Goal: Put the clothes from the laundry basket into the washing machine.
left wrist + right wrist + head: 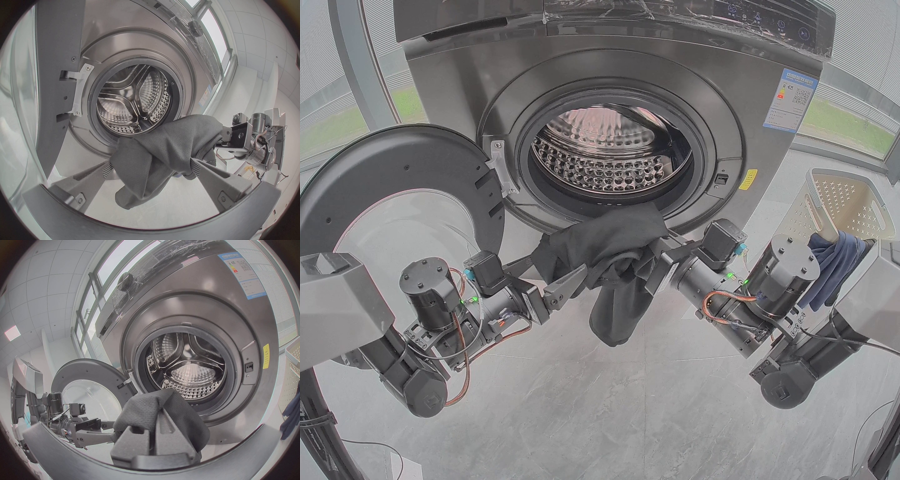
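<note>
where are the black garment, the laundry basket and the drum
black garment [612, 244]: head view, on its bunched upper part
laundry basket [840, 199]: head view, on its perforated wall
drum [600, 170]: head view, on its perforated inner wall

bright daylight from windows, glare on the steel drum, wrist views bowed, corners dark

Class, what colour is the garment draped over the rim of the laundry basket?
Dark blue; the garment hangs over the laundry basket, clearest in the head view.
</note>
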{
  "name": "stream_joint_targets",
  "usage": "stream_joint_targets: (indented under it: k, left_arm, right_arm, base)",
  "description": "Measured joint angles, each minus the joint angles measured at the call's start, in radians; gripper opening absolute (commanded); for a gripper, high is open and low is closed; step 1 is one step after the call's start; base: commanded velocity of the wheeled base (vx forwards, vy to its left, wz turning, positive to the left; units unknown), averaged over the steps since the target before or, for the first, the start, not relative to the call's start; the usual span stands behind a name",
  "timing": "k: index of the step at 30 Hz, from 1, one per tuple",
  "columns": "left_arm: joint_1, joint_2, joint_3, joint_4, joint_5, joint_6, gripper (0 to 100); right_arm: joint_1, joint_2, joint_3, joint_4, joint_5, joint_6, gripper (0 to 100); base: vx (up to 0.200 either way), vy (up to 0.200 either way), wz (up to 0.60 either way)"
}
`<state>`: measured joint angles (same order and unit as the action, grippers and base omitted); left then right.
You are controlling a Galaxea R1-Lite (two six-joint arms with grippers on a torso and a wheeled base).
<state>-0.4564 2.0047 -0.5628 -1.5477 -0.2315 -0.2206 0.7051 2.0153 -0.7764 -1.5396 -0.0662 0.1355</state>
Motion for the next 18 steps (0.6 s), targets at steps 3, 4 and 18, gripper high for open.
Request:
stream_joint_targets:
  k: [3, 4, 18]
  left_arm:
    - [0.000, 0.000, 0.010, 0.000, -0.001, 0.001, 100]
    - [0.000, 0.000, 0.013, 0.000, -0.001, 0.002, 100]
    - [-0.009, 0.018, 0.034, 0.000, -0.003, 0.012, 100]
  right_arm:
    - [-0.006, -0.007, -0.002, 0.000, -0.001, 0.000, 0]
    - [-0.007, -0.008, -0.002, 0.000, -0.001, 0.000, 0]
    - [-0.031, -0.016, -0.012, 0.000, -0.013, 0.001, 0]
  base:
    - [0.000, 0.000, 0.00]
    - [0.000, 0.000, 0.00]
    - [0.000, 0.000, 0.00]
